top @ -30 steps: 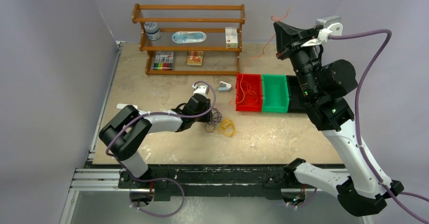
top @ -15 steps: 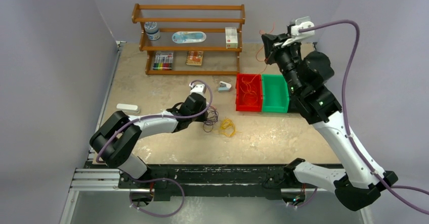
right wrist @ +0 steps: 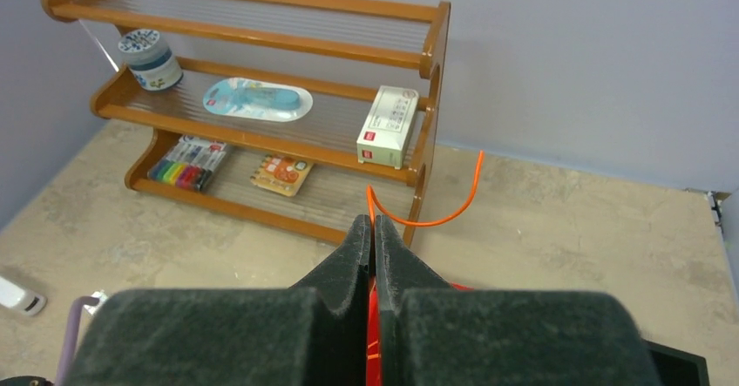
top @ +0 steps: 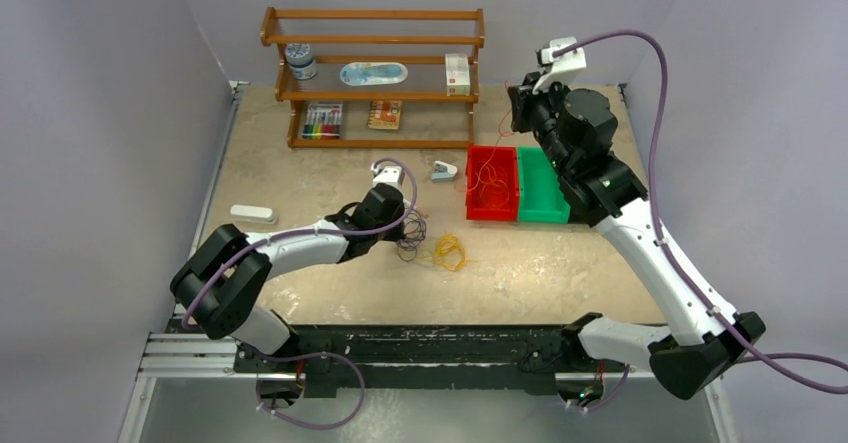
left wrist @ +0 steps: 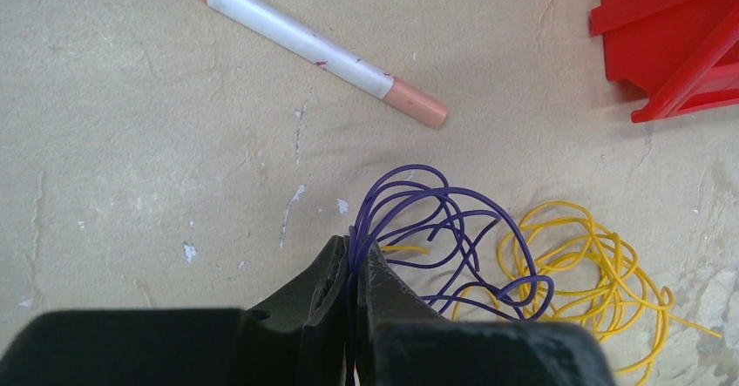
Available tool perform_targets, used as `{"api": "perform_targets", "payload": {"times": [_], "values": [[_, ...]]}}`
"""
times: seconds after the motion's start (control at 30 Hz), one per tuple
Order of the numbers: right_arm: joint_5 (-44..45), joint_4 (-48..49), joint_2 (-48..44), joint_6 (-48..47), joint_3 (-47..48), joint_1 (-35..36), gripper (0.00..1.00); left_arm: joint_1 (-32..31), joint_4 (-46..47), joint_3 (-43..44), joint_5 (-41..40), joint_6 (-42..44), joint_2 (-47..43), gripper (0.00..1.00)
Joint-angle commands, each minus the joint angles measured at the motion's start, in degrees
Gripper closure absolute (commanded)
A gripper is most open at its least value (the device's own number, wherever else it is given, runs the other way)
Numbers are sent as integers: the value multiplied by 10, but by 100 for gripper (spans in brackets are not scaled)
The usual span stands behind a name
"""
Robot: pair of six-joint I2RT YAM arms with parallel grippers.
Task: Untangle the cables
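Left pincer (left wrist: 352, 260) clamped on purple cable (left wrist: 436, 220), loops fanned on bench (left wrist: 131, 142). Right pincer (right wrist: 374, 233) clamped on orange cable (right wrist: 427, 220). Yellow cable (left wrist: 584, 264): loose coil at 3 o'clock of purple, overlapping.

Purple cable (left wrist: 440, 229), yellow cable (left wrist: 601, 273), orange cable (right wrist: 427, 224); red bin (top: 493, 217), green bin (top: 543, 188); white pen (left wrist: 301, 36), peach tips.

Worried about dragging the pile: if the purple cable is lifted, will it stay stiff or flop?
Probably floppy: the purple cable lies in loose, uneven loops, so it should sag from the left jaws. It looks thin, so likely light. Its loops overlap the yellow cable, which may snag and drag along.
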Motion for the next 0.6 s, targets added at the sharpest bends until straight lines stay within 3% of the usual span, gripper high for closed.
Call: {"api": "perform_targets", "payload": {"times": [0.0,0.57], "values": [[-15,13,5,14,-6,-13,100,-3,2,17,-25,6,-26,100],[-109,62,45,41,-97,-85,100,-3,-4,19,-40,3,-20,93]]}}
